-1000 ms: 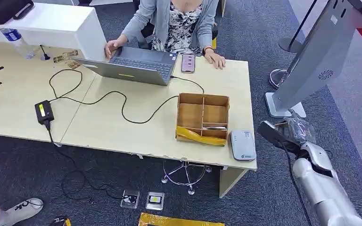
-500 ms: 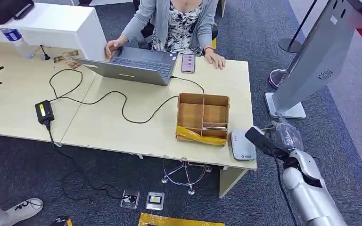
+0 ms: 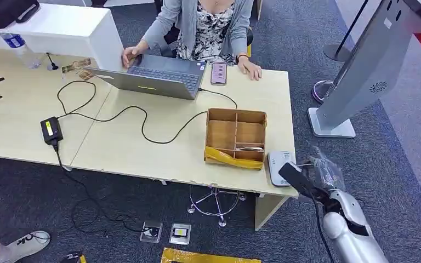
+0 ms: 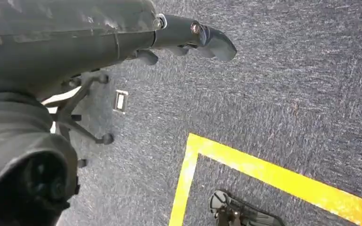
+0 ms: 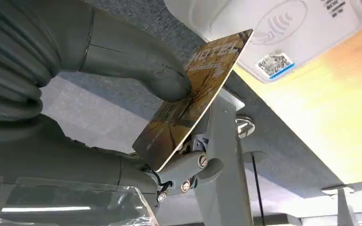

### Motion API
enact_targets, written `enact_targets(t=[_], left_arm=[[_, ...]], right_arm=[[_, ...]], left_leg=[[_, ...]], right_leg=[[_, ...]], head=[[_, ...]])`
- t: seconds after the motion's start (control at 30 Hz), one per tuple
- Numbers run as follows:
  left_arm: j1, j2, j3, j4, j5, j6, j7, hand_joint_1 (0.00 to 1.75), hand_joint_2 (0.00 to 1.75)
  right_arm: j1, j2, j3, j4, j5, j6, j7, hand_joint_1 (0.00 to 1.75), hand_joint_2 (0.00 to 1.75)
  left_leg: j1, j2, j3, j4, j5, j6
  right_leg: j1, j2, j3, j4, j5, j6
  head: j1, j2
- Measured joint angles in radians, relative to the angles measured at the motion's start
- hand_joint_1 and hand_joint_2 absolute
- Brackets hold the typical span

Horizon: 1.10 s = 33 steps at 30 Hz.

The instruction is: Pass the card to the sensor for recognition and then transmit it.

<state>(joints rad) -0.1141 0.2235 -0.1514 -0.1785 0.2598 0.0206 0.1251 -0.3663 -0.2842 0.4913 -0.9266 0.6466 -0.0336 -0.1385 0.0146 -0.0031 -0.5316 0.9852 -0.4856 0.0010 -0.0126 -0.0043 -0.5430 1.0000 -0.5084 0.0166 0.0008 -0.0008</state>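
At tabletop (image 3: 142, 148) front-right corner: right hand (image 5: 122, 94) pinches card (image 5: 193, 99) between thumb and fingers, edge angled toward sensor (image 3: 281, 167), near, apart, presumably for reading. Left hand (image 4: 188, 40) hangs empty, fingers loosely apart.

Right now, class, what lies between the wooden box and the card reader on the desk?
Nothing: in the head view, only bare desk separates the wooden box from the card reader.

Card (image 5: 193, 96): the word "HOTEL" is printed along its golden face near the upper edge. Sensor (image 5: 283, 28): a contactless wave symbol is embossed on its white casing, beside a small sticker whose print is too small to read.
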Motion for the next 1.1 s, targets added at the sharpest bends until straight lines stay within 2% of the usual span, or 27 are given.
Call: enact_targets(t=[0.37, 0.67, 1.1], left_arm=[[0.0, 0.003, -0.013, 0.0, 0.0, 0.001, 0.001, 0.0, 0.0], [0.0, 0.003, -0.017, 0.0, 0.002, 0.001, 0.002, 0.0, 0.0], [0.0, 0.003, -0.02, 0.0, 0.013, 0.002, 0.002, 0.0, 0.0]], right_arm=[[0.019, -0.019, 0.01, 0.001, 0.002, -0.006, -0.005, 1.75, 1.75], [0.025, -0.026, 0.018, 0.02, 0.004, -0.047, -0.018, 1.75, 1.75], [0.019, -0.054, 0.017, 0.176, -0.007, -0.119, -0.078, 1.75, 1.75]], left_leg=[[0.0, 0.0, 0.0, 0.0, 0.0, 0.0], [0.0, 0.0, 0.0, 0.0, 0.0, 0.0], [0.0, 0.0, 0.0, 0.0, 0.0, 0.0]], right_leg=[[0.0, 0.0, 0.0, 0.0, 0.0, 0.0], [0.0, 0.001, 0.0, 0.0, 0.0, 0.0], [0.0, 0.0, 0.0, 0.0, 0.0, 0.0]], head=[[0.0, 0.0], [0.0, 0.0], [0.0, 0.0]])
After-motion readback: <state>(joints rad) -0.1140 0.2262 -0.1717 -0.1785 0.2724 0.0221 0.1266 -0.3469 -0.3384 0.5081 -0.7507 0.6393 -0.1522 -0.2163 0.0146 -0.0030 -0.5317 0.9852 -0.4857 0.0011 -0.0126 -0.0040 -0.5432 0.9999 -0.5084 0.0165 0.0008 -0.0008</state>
